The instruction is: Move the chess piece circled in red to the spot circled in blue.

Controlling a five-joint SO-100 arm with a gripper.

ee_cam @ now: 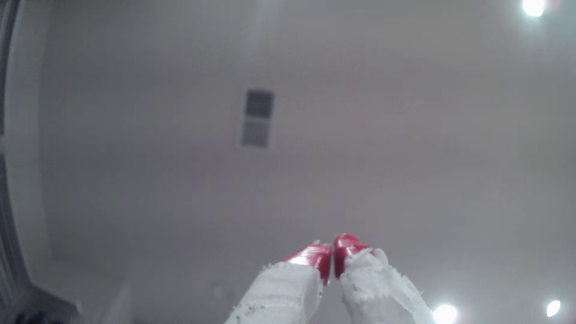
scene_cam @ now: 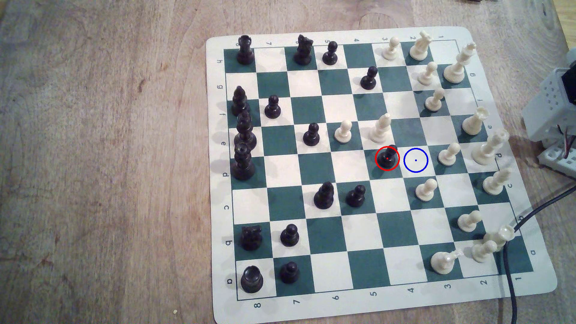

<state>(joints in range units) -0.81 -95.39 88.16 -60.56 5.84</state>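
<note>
The chess piece (scene_cam: 387, 157), a small glossy black pawn, stands upright on a dark green square inside a red ring, near the middle of the board (scene_cam: 218, 218). The spot (scene_cam: 415, 160) is the white square just to its right in the exterior view, marked by a blue ring with a centre dot, and nothing stands on it. In the wrist view my gripper (ee_cam: 332, 249) points up at a pale ceiling. Its red-tipped fingers (ee_cam: 314, 255) are pressed together with nothing between them.
A cream bishop (scene_cam: 381, 128) stands just behind the ringed pawn. Cream pawns (scene_cam: 448, 154) (scene_cam: 426, 188) flank the blue ring. The white arm base (scene_cam: 551, 102) sits at the exterior view's right edge, and a black cable (scene_cam: 511, 280) crosses the board's near right corner.
</note>
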